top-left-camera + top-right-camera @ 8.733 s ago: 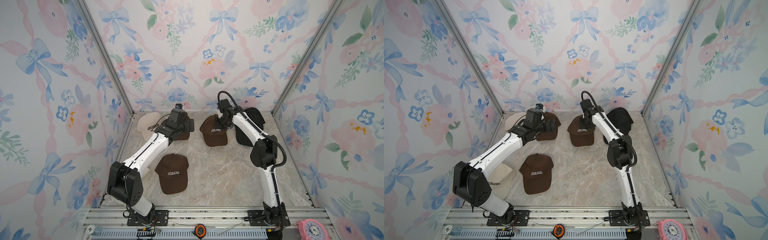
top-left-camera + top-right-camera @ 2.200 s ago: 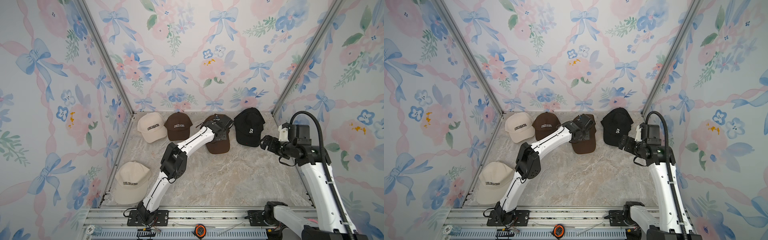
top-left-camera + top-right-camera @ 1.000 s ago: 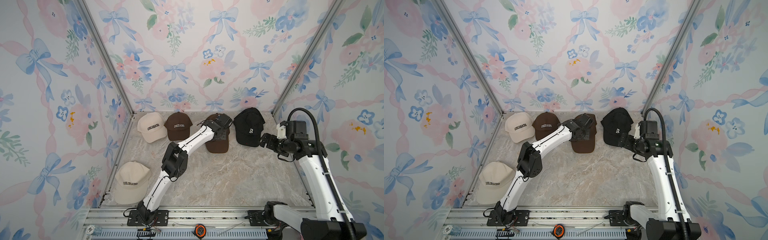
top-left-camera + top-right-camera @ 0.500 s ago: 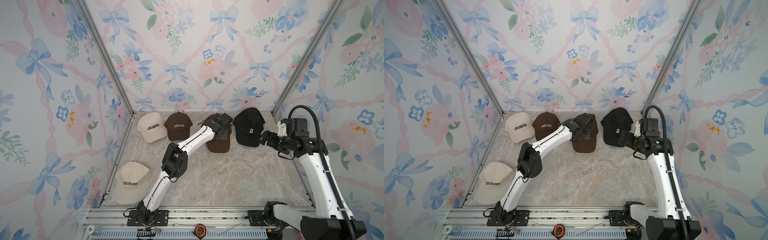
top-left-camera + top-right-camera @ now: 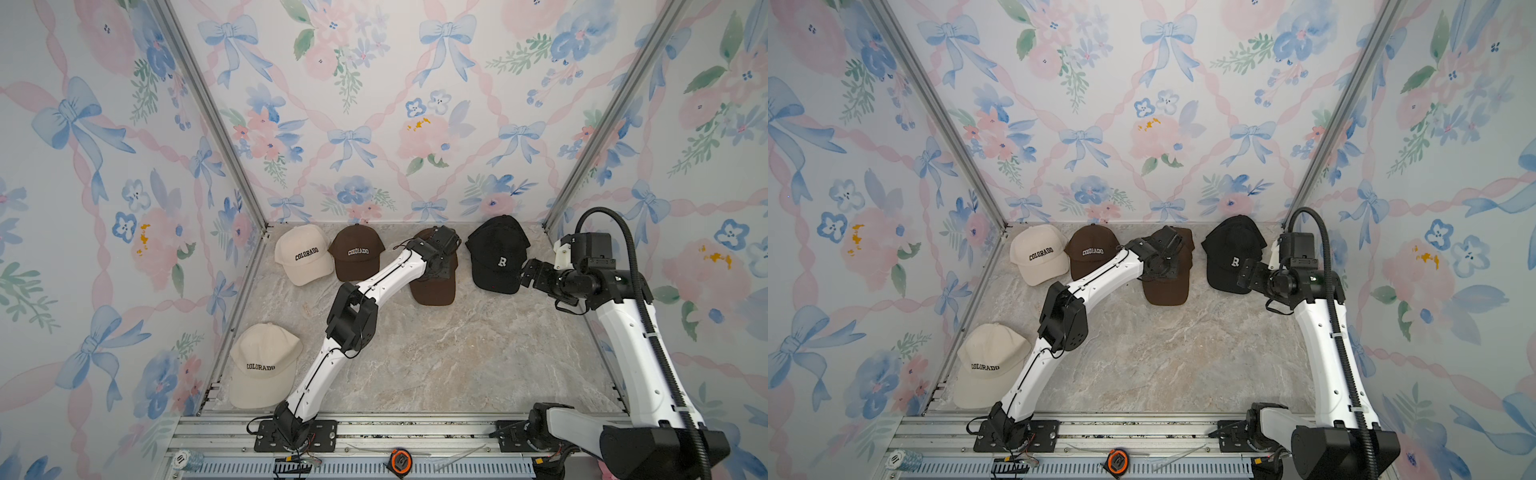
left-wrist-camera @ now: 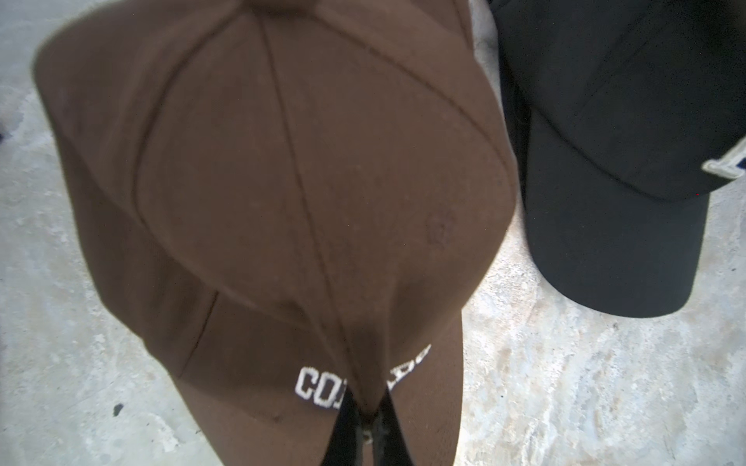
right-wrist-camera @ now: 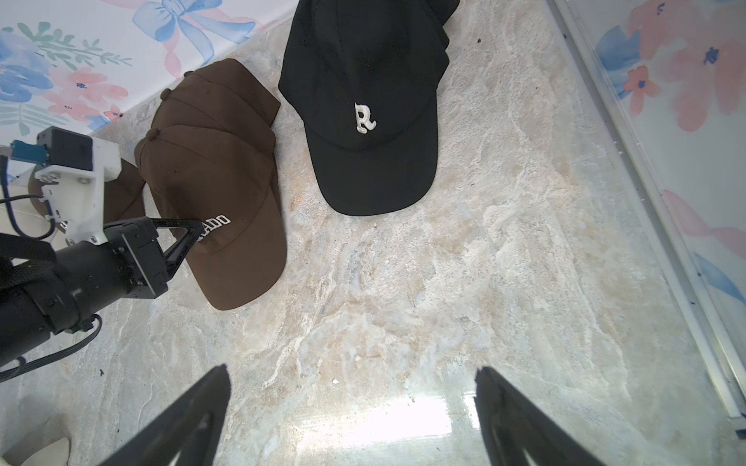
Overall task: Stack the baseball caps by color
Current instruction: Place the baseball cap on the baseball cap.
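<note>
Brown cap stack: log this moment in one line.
left gripper shut on top brown cap | right gripper open, empty, near black cap | rear cream cap and front cream cap unstacked

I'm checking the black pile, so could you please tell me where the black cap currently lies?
In both top views the black cap lies in the table's back right corner, right of the stacked brown caps.

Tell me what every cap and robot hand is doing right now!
left hand: shut, pinching the top brown cap of its pile
right hand: open, empty
black caps: stacked, untouched
lone brown cap: lying unstacked
back cream cap: lying unstacked
front cream cap: lying unstacked
</note>
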Controlling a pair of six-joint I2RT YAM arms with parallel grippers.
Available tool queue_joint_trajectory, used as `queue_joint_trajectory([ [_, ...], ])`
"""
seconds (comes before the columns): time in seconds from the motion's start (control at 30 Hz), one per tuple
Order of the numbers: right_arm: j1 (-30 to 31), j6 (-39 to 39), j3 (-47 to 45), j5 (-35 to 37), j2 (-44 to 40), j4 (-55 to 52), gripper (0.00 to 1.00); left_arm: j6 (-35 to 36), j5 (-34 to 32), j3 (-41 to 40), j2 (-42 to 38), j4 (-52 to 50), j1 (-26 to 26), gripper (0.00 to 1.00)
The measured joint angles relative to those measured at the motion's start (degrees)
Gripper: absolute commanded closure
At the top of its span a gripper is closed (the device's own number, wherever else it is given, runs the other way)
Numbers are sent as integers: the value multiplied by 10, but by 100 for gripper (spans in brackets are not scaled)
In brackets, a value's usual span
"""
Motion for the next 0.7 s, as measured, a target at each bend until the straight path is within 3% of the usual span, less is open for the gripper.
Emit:
queue_joint_trajectory([
  [0.17,0,0,1,0,10,0,4,7,16,0,3,2,4,50],
  [0.43,0,2,14,0,30,2,4,10,23,0,6,2,12,45],
  [0.7,8,13,18,0,48,11,4,22,32,-2,6,2,18,50],
])
